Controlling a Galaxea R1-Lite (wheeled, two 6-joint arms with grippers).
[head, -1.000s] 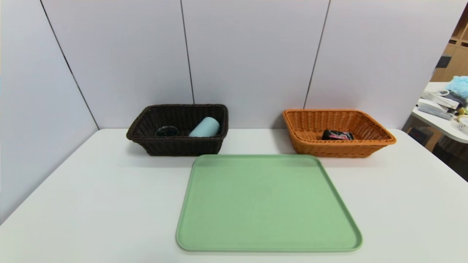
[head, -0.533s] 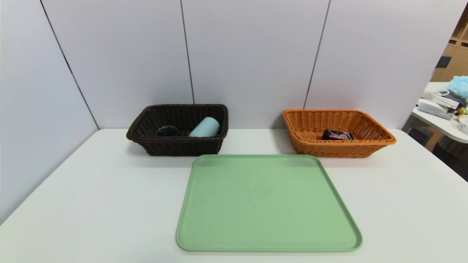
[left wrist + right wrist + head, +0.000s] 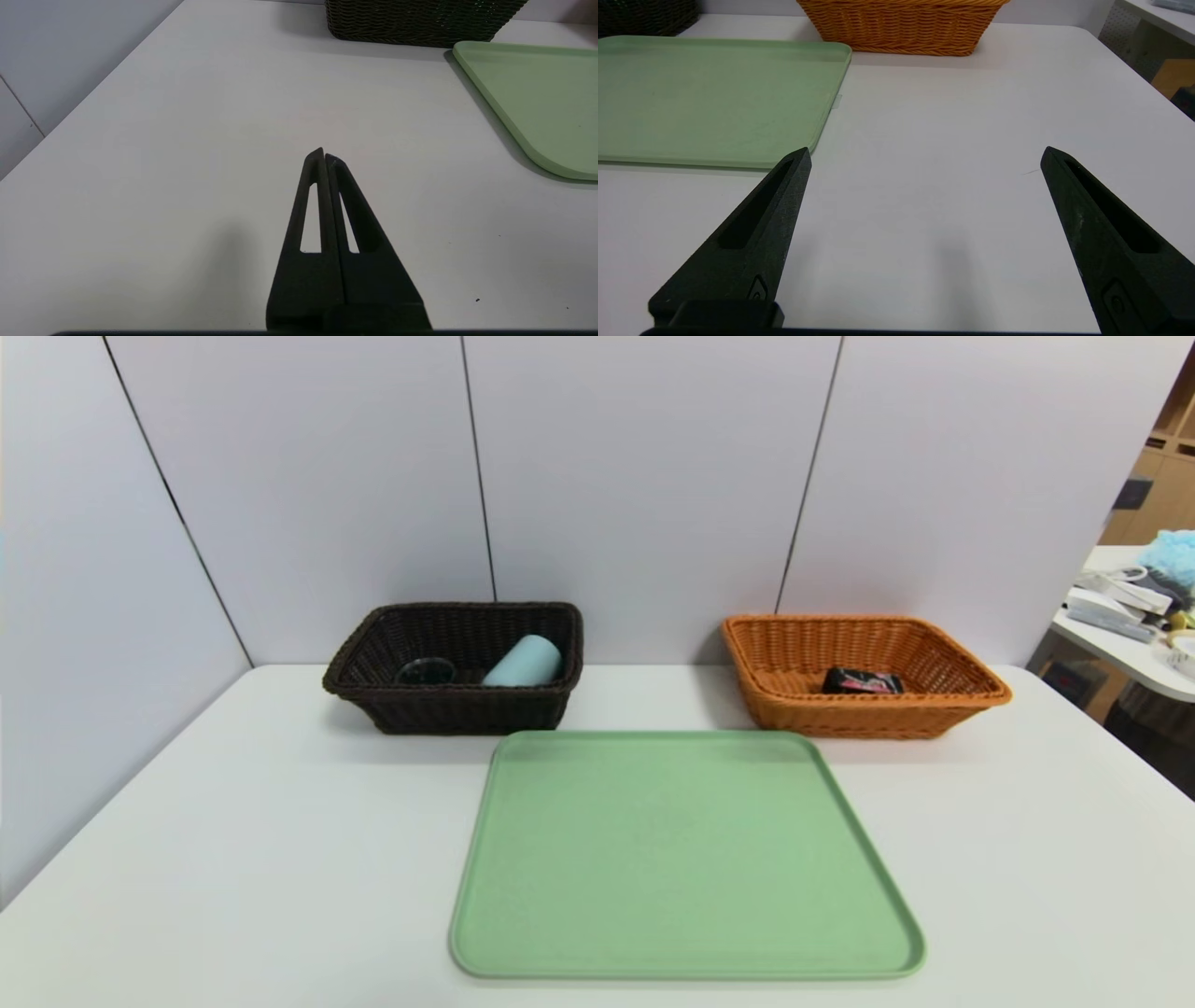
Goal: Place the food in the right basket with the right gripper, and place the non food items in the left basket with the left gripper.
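Observation:
The black packet of food lies inside the orange right basket at the back right. In the dark brown left basket the blue-grey tumbler lies on its side beside the small glass cup. Neither arm shows in the head view. My left gripper hovers shut over bare table, near the front left, with nothing in it. My right gripper is open wide over bare table to the right of the tray, holding nothing.
A green tray with nothing on it lies in the middle of the white table. Grey panel walls close off the back and left. A cluttered side table stands off to the far right.

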